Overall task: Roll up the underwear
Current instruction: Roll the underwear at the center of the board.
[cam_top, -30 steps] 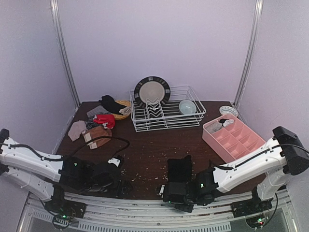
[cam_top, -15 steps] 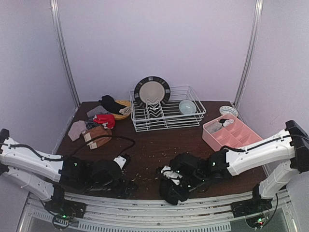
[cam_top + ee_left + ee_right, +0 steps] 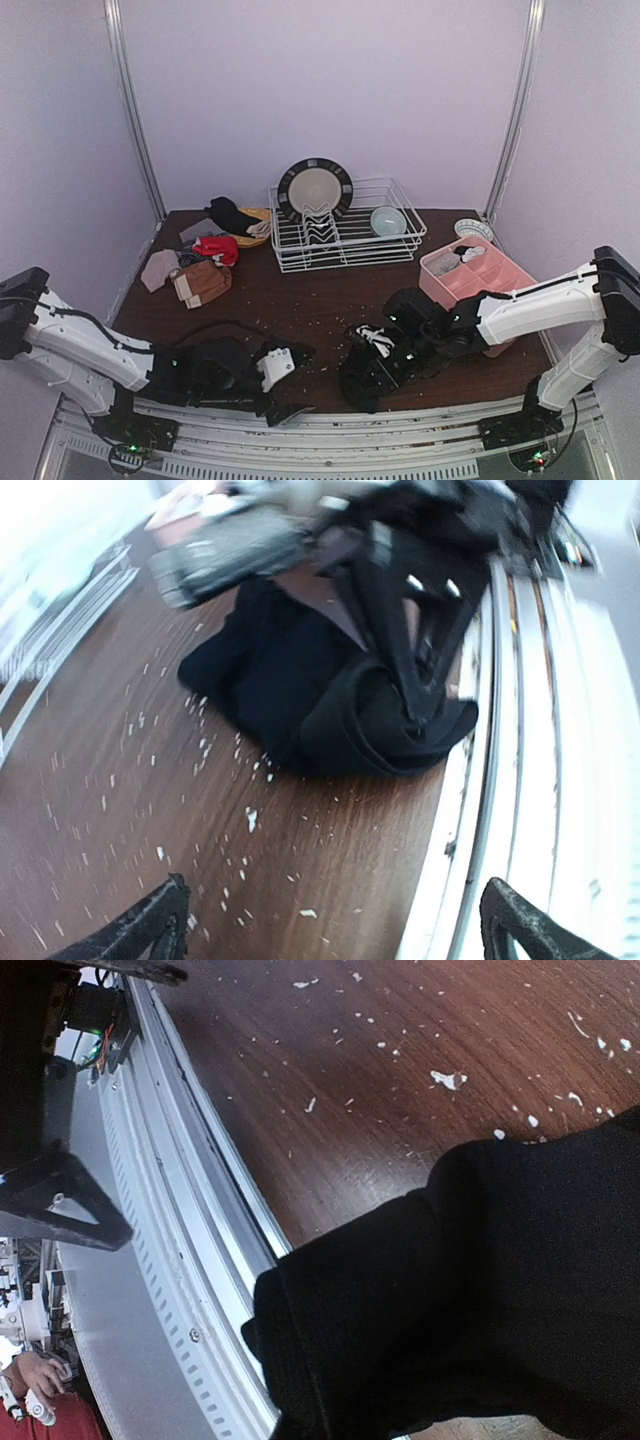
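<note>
A black underwear (image 3: 358, 384) lies bunched and partly rolled at the table's near edge; it shows too in the left wrist view (image 3: 330, 700) and fills the right wrist view (image 3: 480, 1290). My right gripper (image 3: 373, 352) is shut on its upper fold, and the cloth hides the fingers in the right wrist view. To the left of the garment my left gripper (image 3: 297, 382) stands open and apart from it, its fingertips (image 3: 140, 930) wide over bare wood. More underwear sits at the back left: black (image 3: 230, 212), red (image 3: 215, 248), brown (image 3: 200, 283), beige (image 3: 158, 268).
A white wire dish rack (image 3: 345, 240) with a plate (image 3: 314, 188) and a bowl (image 3: 388, 220) stands at the back. A pink compartment tray (image 3: 480, 285) is at the right. Pale crumbs (image 3: 250, 818) dot the wood. A metal rail (image 3: 180, 1250) runs along the near edge.
My right gripper has closed on the black underwear and drawn back to the right, folding the flat cloth into a bundle. My left arm has swung right, its open gripper now facing the bundle.
</note>
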`<state>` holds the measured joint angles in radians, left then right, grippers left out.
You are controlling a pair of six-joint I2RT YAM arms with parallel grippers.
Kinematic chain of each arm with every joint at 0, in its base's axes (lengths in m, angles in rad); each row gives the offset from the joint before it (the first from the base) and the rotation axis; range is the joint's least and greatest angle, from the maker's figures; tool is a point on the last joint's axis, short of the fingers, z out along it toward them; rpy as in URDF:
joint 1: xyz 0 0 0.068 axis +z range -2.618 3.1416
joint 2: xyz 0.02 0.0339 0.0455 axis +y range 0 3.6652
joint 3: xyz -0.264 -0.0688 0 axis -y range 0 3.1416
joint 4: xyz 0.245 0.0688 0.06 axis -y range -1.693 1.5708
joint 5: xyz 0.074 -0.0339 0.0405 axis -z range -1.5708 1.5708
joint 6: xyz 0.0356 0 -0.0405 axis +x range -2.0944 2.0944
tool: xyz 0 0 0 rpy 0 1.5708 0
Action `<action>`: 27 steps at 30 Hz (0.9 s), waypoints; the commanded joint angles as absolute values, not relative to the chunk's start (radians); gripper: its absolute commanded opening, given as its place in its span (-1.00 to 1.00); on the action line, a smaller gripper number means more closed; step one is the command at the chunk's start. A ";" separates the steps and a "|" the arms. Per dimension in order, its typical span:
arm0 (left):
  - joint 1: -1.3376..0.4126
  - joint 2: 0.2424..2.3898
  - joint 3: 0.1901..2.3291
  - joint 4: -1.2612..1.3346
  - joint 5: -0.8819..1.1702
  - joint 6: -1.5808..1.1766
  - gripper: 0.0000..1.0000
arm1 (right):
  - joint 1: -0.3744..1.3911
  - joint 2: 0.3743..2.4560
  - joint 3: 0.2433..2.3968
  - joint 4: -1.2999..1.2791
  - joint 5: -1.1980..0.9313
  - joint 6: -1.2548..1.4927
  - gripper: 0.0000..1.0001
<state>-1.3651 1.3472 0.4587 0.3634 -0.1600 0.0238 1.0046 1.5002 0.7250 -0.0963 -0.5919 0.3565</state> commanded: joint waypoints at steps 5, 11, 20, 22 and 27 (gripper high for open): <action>-1.316 1.558 0.549 0.596 0.012 0.536 0.94 | 0.987 1.538 0.684 -0.045 -0.662 0.312 -1.00; -1.282 1.699 0.627 0.631 0.113 0.602 0.94 | 0.978 1.545 0.638 0.037 -0.699 0.359 -1.00; -1.241 1.802 0.729 0.571 0.270 0.650 0.83 | 0.967 1.524 0.614 0.038 -0.701 0.368 -1.00; -1.241 1.820 0.755 0.532 0.299 0.666 0.77 | 0.963 1.522 0.613 0.039 -0.702 0.371 -1.00; -1.240 1.862 0.798 0.479 0.345 0.689 0.67 | 0.959 1.514 0.610 0.049 -0.712 0.382 -1.00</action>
